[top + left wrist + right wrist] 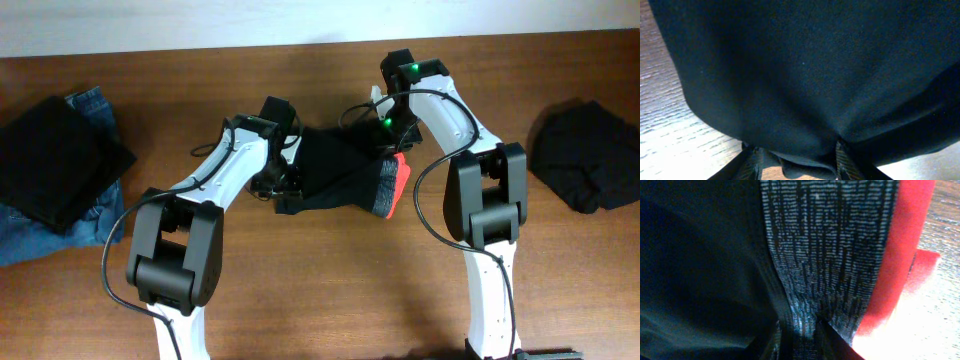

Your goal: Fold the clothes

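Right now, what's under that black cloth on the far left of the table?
Blue denim jeans stick out beneath the black cloth; their middle is covered, so anything else below is unseen.

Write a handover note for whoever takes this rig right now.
Left gripper: part open at black cloth of the trousers.
Right gripper: part open over their grey waistband, beside the red trim.
The trousers are bunched between the arms at the middle of the table; cannot tell if they are lifted.
Done: both grippers at the cloth. No fold visible.
Left: spread flat, then fold.
Aside: black garment on jeans far left, dark heap far right.
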